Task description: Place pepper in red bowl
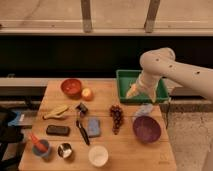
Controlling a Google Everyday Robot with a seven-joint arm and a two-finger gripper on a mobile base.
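Gripper (134, 91) hangs over green bin's (123, 81) front-left edge; it stands open. Pepper (35, 140) leans in small blue bowl (45, 150), counter (131, 156) front-left; red bowl (71, 86) back-left, well apart.

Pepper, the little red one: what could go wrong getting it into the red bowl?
The gripper hangs by the green bin, far from the slim red-orange pepper, so the arm might brush the dark grapes crossing over. The pepper seems to rest in a small blue-grey cup, which might tip. The round orange fruit sits right beside the round red bowl and could get bumped.
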